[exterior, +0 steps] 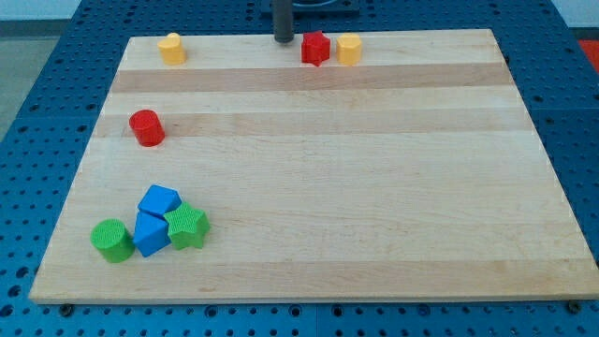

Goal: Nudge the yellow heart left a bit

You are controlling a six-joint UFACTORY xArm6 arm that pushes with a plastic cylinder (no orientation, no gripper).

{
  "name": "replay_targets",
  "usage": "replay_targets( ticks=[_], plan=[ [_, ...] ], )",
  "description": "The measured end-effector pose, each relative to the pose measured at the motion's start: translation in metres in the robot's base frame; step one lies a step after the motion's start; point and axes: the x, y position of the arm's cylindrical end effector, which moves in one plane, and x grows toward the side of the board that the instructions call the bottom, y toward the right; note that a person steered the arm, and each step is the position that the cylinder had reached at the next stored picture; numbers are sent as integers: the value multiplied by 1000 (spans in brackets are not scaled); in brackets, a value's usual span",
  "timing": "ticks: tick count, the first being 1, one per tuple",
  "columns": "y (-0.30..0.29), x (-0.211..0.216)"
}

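Two yellow blocks [171, 48] [349, 49] flank my tip [284, 39] near the red star [315, 48]; no pincer, no legible writing.

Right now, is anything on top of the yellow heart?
No. The yellow heart sits bare near the board's top-left corner; nothing rests on it. My tip is well to its right. Its underside is hidden.

Bright even overhead light, soft short shadows under blocks, mild blur, no glare
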Motion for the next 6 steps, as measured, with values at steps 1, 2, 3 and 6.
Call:
replay_targets(
  ticks=[1, 2, 3, 6],
  plan=[
    [-26, -1],
    [-55, -2],
    [-93, -2],
    [-196, -2]
  ],
)
